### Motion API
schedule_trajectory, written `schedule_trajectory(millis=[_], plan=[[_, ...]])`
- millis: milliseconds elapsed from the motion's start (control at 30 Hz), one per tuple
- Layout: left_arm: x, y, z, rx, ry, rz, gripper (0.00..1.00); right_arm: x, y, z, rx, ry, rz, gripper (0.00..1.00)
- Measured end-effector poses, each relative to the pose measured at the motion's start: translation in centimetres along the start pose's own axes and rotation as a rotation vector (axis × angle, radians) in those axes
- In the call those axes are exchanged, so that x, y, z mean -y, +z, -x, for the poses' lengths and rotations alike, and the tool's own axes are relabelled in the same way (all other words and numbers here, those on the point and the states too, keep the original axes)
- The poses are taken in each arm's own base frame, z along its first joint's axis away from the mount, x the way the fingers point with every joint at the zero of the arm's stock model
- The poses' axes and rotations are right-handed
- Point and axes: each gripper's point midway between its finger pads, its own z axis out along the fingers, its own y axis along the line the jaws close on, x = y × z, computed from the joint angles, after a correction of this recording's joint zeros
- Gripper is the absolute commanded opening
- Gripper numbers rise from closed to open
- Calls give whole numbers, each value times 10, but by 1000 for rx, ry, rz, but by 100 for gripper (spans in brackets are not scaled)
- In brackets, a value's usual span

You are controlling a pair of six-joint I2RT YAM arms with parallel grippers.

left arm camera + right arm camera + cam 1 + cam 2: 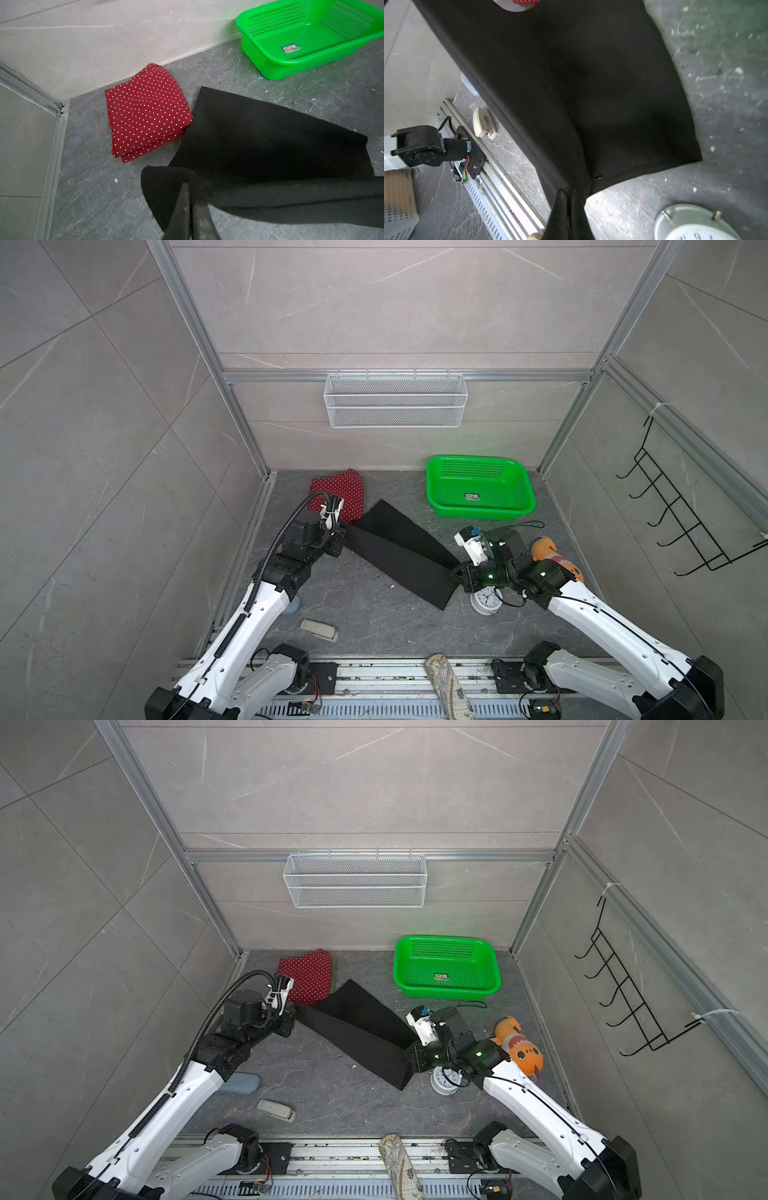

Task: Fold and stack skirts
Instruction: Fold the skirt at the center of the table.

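Note:
The black skirt (399, 551) (357, 1036) hangs stretched in a folded band between my two grippers, over the middle of the floor. At its far-left end my left gripper (345, 537) (190, 187) is shut on a corner of the skirt. My right gripper (457, 574) (568, 192) is shut on the near-right end, and the cloth (591, 83) fans out from it. The red polka-dot skirt (340, 497) (145, 112) lies folded on the floor by the back wall, just beyond my left gripper.
A green basket (484, 510) stands at the back right. Beside my right arm lie an orange plush fish (519, 1044) and a white alarm clock (486, 601). A beige stapler-like thing (318, 630) and a patterned cloth roll (446, 684) lie near the front rail.

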Motion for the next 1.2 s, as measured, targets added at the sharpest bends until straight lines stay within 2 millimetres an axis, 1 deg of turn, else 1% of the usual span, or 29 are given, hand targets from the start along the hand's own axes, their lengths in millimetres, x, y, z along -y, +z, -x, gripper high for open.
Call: schedule_trajectory(millis=[100,167,267,400,500,567,700,867,933,1067,1200], plan=[[2,23,-10,-71,11,-10,0,11,6,-1,-13,30,-51,0],[4,42,-11,-111,28,-20,0,21,9,0,-11,46,-100,0],[12,69,-1,-141,66,-43,0,36,14,0,-12,72,-178,0],[32,105,27,-126,145,-80,0,58,22,-7,-29,106,-278,0],[49,126,41,-116,189,-104,0,73,26,-13,-37,124,-346,0],[57,140,46,-118,205,-114,0,82,27,-14,-34,130,-391,0],[62,165,46,-140,215,-112,0,96,29,-10,-14,136,-460,0],[64,190,42,-168,208,-102,0,115,32,-2,11,166,-505,0],[65,197,38,-182,207,-96,0,121,35,0,13,179,-514,0],[66,209,29,-208,202,-91,0,132,42,1,8,202,-523,0],[66,215,22,-228,194,-80,0,139,49,0,0,213,-532,0]])
